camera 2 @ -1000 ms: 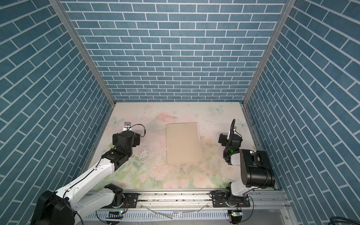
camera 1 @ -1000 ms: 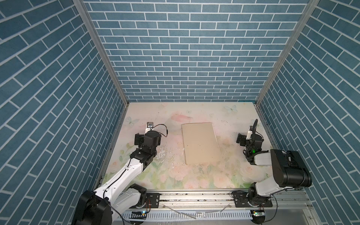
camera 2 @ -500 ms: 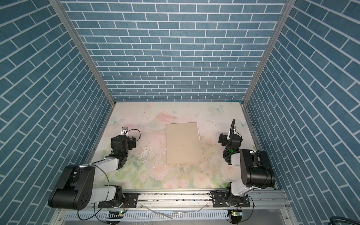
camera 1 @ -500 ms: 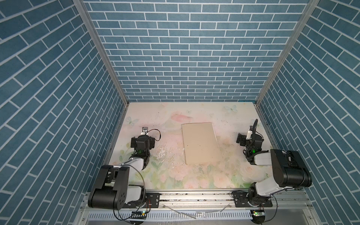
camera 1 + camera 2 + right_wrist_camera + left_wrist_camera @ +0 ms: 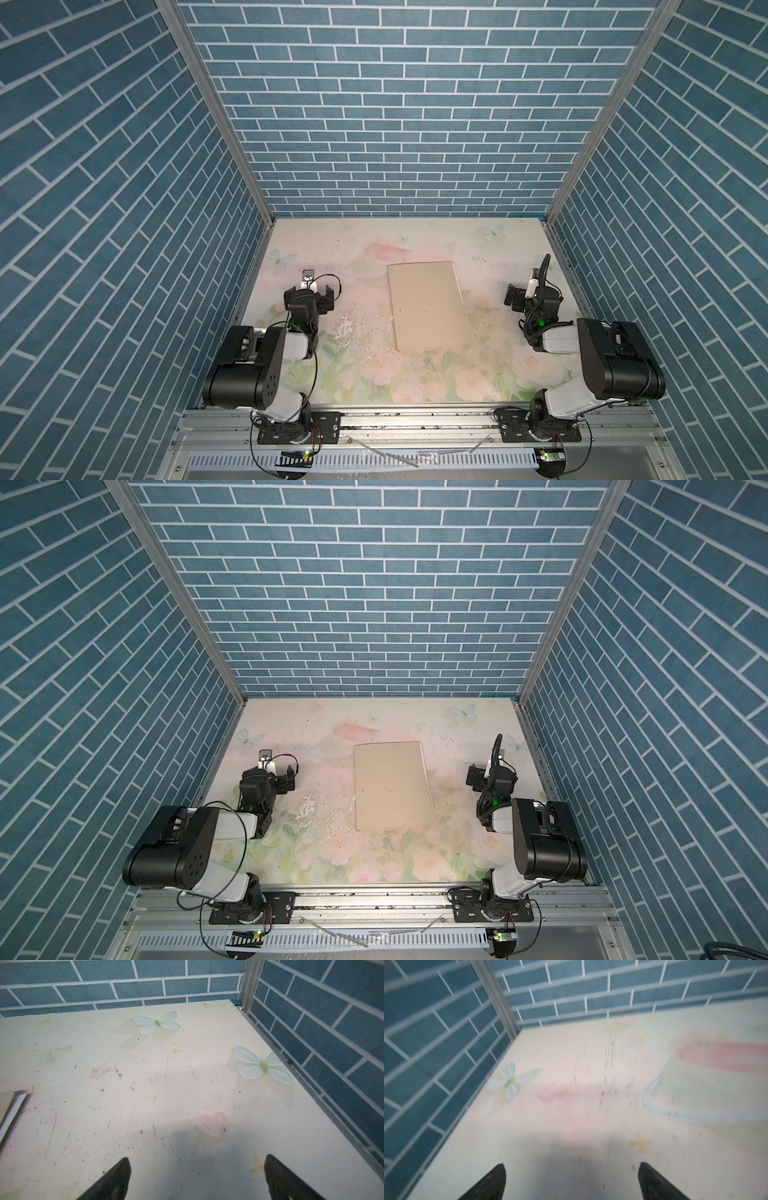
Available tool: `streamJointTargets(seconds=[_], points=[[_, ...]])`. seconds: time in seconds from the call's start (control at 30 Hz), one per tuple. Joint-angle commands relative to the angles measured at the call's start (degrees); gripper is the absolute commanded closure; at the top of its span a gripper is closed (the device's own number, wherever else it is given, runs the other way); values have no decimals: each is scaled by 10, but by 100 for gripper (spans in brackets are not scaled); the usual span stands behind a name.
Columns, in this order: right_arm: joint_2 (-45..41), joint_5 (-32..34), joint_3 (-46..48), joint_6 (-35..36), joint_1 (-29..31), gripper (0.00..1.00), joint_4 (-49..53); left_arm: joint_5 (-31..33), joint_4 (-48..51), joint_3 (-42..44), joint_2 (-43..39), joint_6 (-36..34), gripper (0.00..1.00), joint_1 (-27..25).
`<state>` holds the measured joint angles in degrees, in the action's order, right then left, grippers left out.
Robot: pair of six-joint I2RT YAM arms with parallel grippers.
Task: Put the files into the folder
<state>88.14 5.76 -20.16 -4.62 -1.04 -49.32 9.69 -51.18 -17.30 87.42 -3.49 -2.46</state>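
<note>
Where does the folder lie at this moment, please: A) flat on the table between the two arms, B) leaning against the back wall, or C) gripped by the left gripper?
A: the folder lies flat on the table, apart from the open left gripper and right gripper.

**Two matching black-and-white arms**

The left arm (image 5: 266, 365) and right arm (image 5: 602, 361) share one build: bulky black cylindrical joint housings linked by smooth white shells. Each is mounted on a black base plate (image 5: 328, 432) fixed with silver screws. A thick black cable (image 5: 544, 268) arches over the right wrist, where a green light (image 5: 540, 321) glows. The left gripper (image 5: 571, 1169) and right gripper (image 5: 197, 1165) have dark, tapered fingers.
</note>
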Motion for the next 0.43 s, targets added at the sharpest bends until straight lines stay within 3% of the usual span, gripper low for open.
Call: streamJointTargets(seconds=[0.0, 0.03, 0.4], points=[[1, -3, -18, 18, -2, 1, -14, -25, -22, -29, 0, 24, 0, 18], [1, -2, -18, 18, -2, 1, -14, -31, 13, -40, -7, 21, 0, 18], [1, -3, -19, 17, -2, 1, -12, -32, -9, -32, -2, 18, 0, 18]])
